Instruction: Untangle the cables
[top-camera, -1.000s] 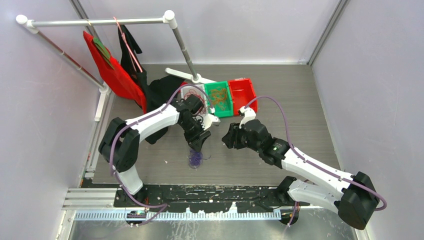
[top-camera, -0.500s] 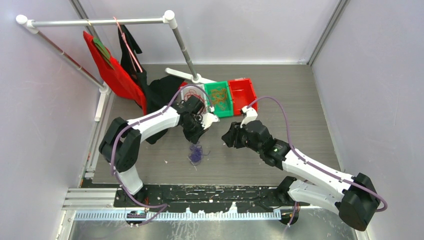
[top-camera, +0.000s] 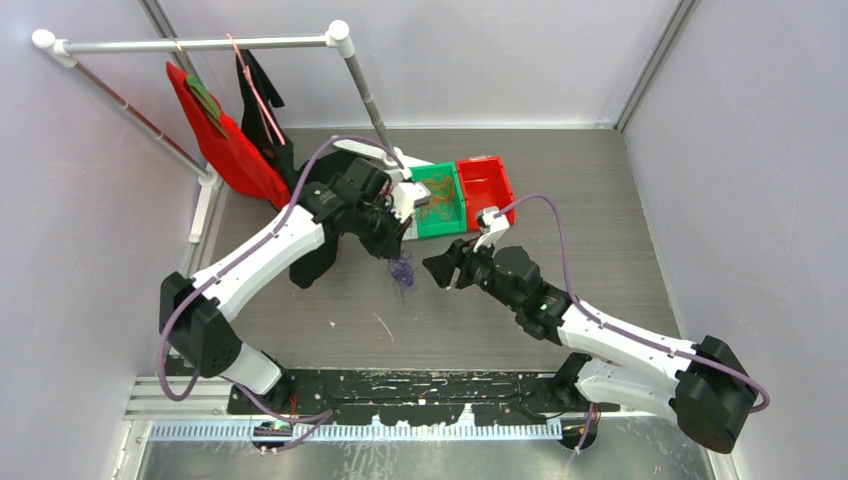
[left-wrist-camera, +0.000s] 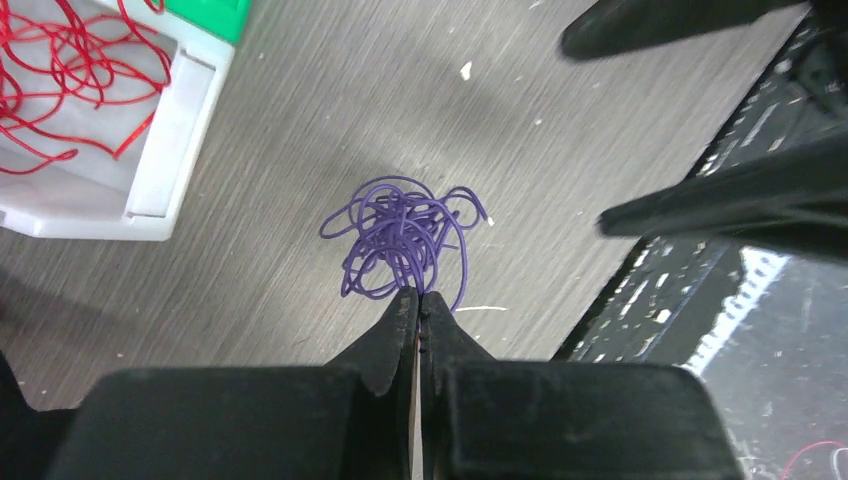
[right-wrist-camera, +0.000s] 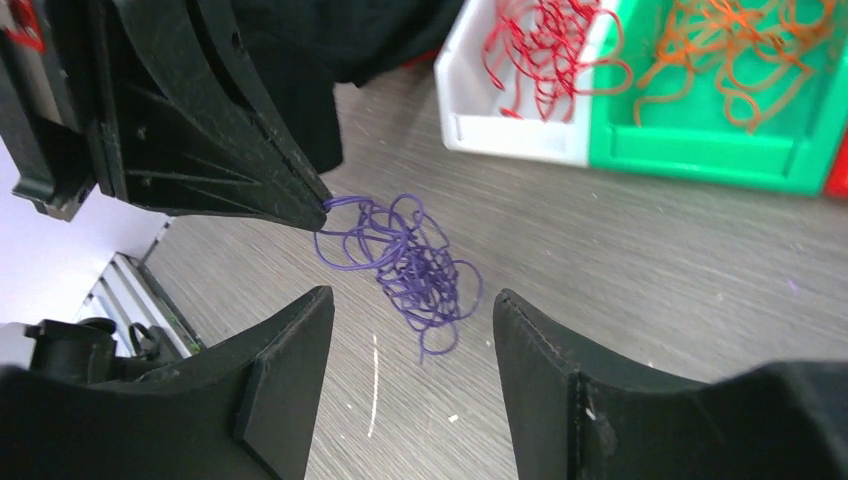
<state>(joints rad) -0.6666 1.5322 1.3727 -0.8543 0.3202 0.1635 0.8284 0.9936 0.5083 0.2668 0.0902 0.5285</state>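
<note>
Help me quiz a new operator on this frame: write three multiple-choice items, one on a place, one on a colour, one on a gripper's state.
1. Where do the red cables lie?
A. white bin
B. green bin
C. red bin

2. What colour is the clump that the left gripper pinches?
A. orange
B. purple
C. red

3. How does the right gripper stand?
A. shut on the clump
B. shut, empty
C. open

Key:
1 A, since red strands lie in the white bin in both wrist views.
2 B, since its closed tips grip a purple loop.
3 C, since its fingers stand well apart near the clump.
</note>
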